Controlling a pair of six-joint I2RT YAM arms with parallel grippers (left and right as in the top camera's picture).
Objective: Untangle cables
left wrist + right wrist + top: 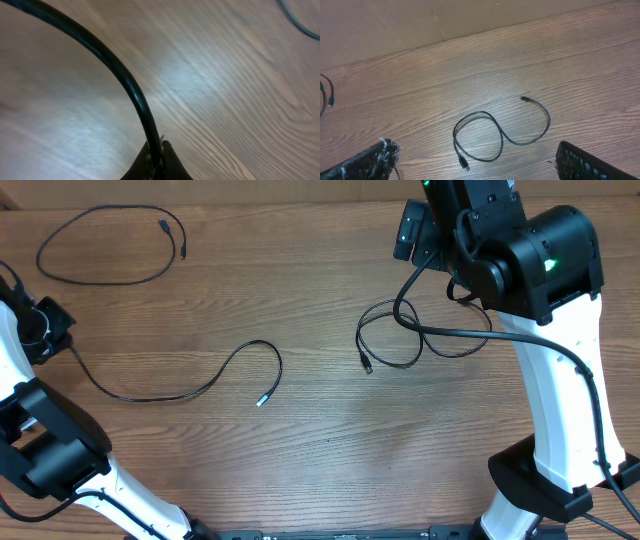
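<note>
1. Left gripper [156, 152], closed tight, pinches one end of a black cable [125, 75] near the tabletop's [320, 430] left edge; that cable trails toward the centre.
2. Right gripper [475, 165] hangs wide open, holding nothing, above a looped cable [549, 120] right of centre.
3. Well apart, a third cable [110, 283] lies looped in the far-left corner.

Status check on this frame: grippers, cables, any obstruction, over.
Left gripper shut on middle cable. Right gripper open above looped cable. Third cable loose, all three apart. Arm's own wire crosses looped cable overhead.
</note>
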